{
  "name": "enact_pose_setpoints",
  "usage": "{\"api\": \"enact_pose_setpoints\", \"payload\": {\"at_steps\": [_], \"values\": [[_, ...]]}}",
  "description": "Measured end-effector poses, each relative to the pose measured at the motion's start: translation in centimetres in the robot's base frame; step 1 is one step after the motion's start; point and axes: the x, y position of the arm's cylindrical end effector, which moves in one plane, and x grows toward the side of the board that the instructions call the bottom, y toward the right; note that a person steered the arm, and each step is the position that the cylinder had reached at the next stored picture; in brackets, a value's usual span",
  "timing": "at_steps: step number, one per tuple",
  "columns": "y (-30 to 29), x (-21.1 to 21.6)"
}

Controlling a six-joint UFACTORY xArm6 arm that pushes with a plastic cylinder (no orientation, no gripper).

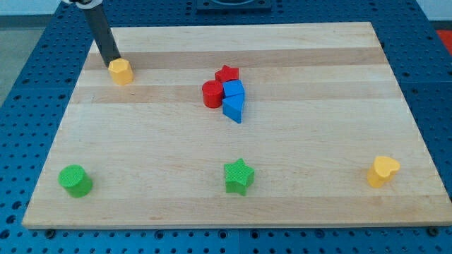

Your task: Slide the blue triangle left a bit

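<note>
Beside yellow block [121,71]: my tip [114,64]

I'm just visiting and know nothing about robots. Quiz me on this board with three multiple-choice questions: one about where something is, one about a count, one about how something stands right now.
1. Where is my tip?
A. Against the blue triangle
B. Beside the yellow hexagon, near the view's top left
C. By the green star

2. How many red blocks are on the board?
A. One
B. Two
C. Four

3. How does the blue triangle stand?
A. Alone, far from other blocks
B. Stacked on the green cylinder
C. Packed in a cluster with other blocks

Answers:
1. B: the rod ends right next to the yellow hexagon.
2. B: only the red cylinder and red star are red.
3. C: it sits against the blue cube, next to the red cylinder.
</note>
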Motion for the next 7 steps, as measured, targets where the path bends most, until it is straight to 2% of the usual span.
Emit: {"api": "enact_pose_setpoints", "payload": {"at_steps": [2,3,7], "values": [[0.5,4.7],[1.1,5.3],[4.0,3.5]]}}
